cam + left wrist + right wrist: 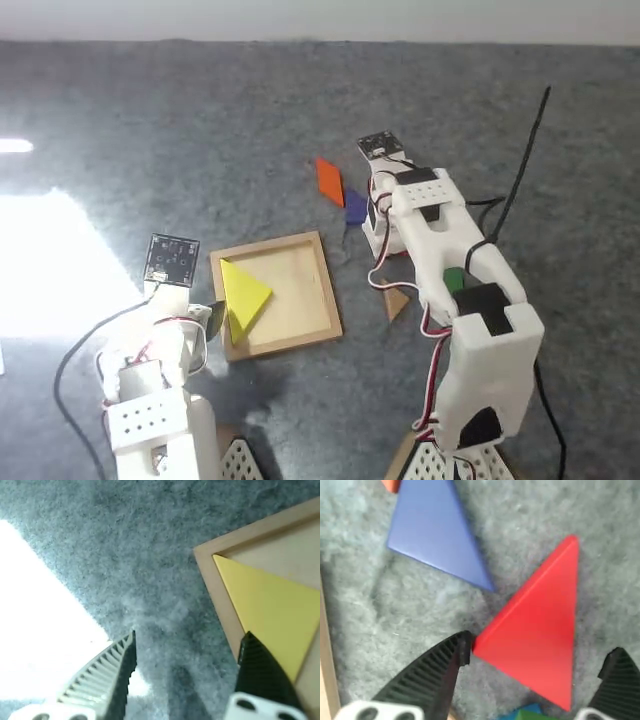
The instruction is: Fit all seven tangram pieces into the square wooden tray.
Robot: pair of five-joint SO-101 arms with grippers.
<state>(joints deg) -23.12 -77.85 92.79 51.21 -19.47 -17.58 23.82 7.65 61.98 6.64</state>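
In the wooden tray (pixel 296 286) lies a yellow triangle (pixel 243 292); the left hand (pixel 190 636) and right hand (pixel 542 647) gape open

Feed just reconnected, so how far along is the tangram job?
Done: the yellow triangle lies in the tray. In hand: the right gripper, open, straddles the red triangle; the left gripper is open, empty. Remaining outside: blue triangle, orange piece, brown triangle, green piece.
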